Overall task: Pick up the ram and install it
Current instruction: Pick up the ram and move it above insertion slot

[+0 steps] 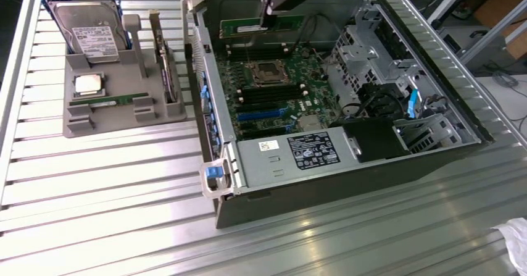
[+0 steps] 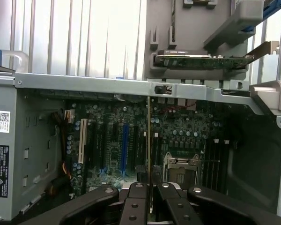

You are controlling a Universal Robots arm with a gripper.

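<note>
We look down on a slatted metal table (image 1: pixel 99 183) with an open tower computer case (image 1: pixel 346 192) lying on its side. Its motherboard (image 1: pixel 284 100) faces up, and the silver power supply (image 1: pixel 288 158) sits at the near end. At the exterior view's left stands a gray parts holder (image 1: pixel 107 126). It carries a hard drive (image 1: pixel 91 32), a second memory stick (image 1: pixel 107 100) lying in a groove, and a square CPU chip (image 1: pixel 88 84).

The gripper (image 1: pixel 270 18) hangs over the far end of the case. Its fingers are closed on the ram (image 1: pixel 284 26), which it holds lengthwise above the board, clear of the black memory slots (image 1: pixel 255 54) near the CPU socket (image 1: pixel 268 72). In the wrist view we see the ram (image 2: pixel 149 136) edge-on as a thin line running out from between the pinched fingers (image 2: pixel 136 192).

We judge the stick to be light and stiff but thin. It is fragile along its contact edge and over its chips, and it would twist easily in a loose pinch. The best hold looks to be near the middle, across the flat faces, with the contact edge left free.
</note>
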